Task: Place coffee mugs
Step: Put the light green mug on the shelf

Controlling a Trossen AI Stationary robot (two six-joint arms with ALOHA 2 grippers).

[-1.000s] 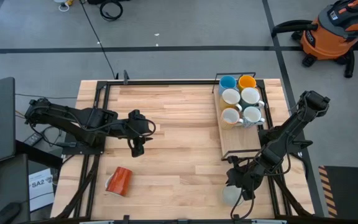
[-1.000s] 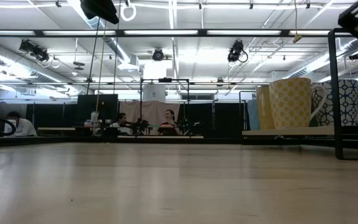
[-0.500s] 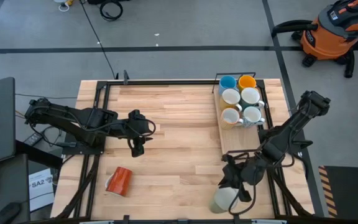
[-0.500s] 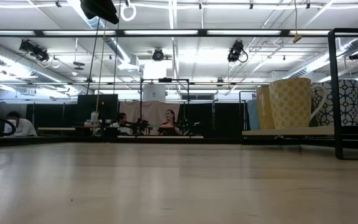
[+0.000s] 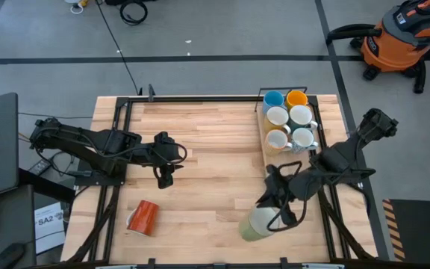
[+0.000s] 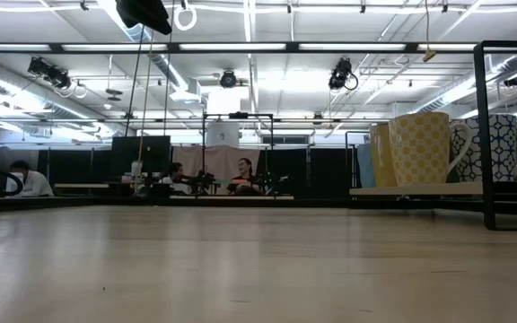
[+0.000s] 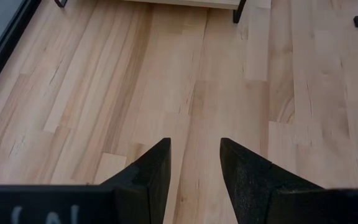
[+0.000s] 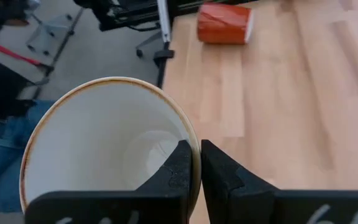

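The jaws of the right gripper (image 8: pixel 194 163) are clamped on the rim of a cream mug (image 8: pixel 104 149), one finger inside the wall and one outside, as the right wrist view shows plainly. In the high view the same right gripper (image 5: pixel 278 200) holds that mug (image 5: pixel 255 225) above the near part of the bench (image 5: pixel 207 149), the mug hanging on the side of the jaws away from the tray and turned so that its mouth faces back along the arm. The tray (image 5: pixel 286 173) lies beyond the jaws, toward the far right corner of the bench, with six mugs (image 5: pixel 290 119) standing in two rows at its far end and its near end bare. The coming move seems to turn on this: the free spot lies behind the held mug, on the arm's own side, so the mug would have to be swung back toward the tray and set upright there. A red-orange mug (image 5: pixel 142 217) lies on its side well off toward the left, nearer the left gripper (image 5: pixel 165 176), whose jaws stand apart over bare wood and hold nothing.
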